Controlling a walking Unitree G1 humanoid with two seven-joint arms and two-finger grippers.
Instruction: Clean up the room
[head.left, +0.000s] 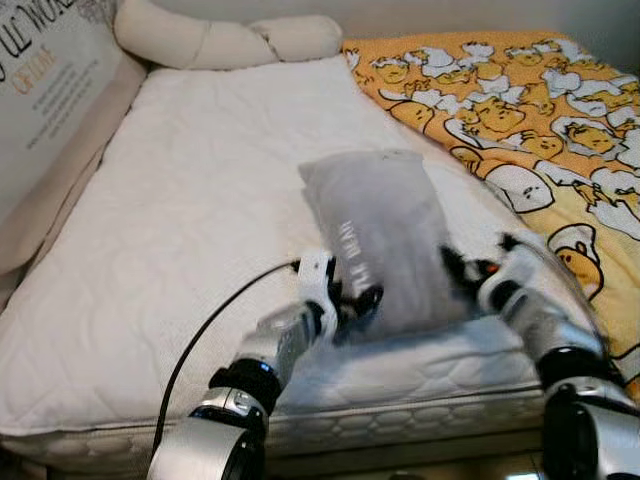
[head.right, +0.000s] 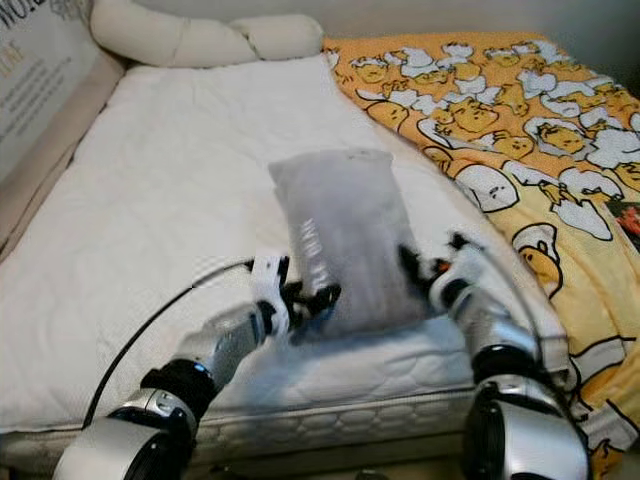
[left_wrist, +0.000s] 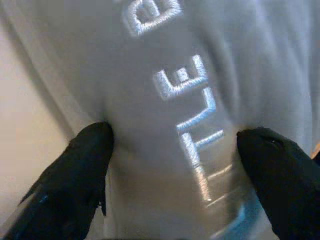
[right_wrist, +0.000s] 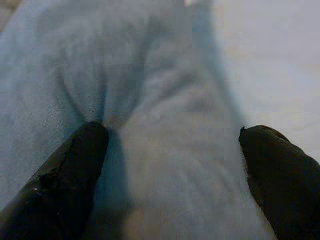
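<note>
A grey pillow (head.left: 380, 235) with white stitched lettering stands tilted up near the front edge of the white quilted mattress (head.left: 180, 220). My left gripper (head.left: 350, 300) grips the pillow's lower left corner. In the left wrist view its black fingers (left_wrist: 85, 160) press into the fabric (left_wrist: 175, 100) on both sides of the lettering. My right gripper (head.left: 465, 272) holds the lower right edge. The right wrist view has its fingers (right_wrist: 75, 165) sunk into a bunched fold of the pillow (right_wrist: 165, 150).
A yellow blanket (head.left: 540, 100) with cartoon prints covers the bed's right side. A long cream bolster (head.left: 220, 40) lies along the far end. A lettered panel (head.left: 40, 90) leans at the left. A black cable (head.left: 200, 330) runs from my left arm over the mattress.
</note>
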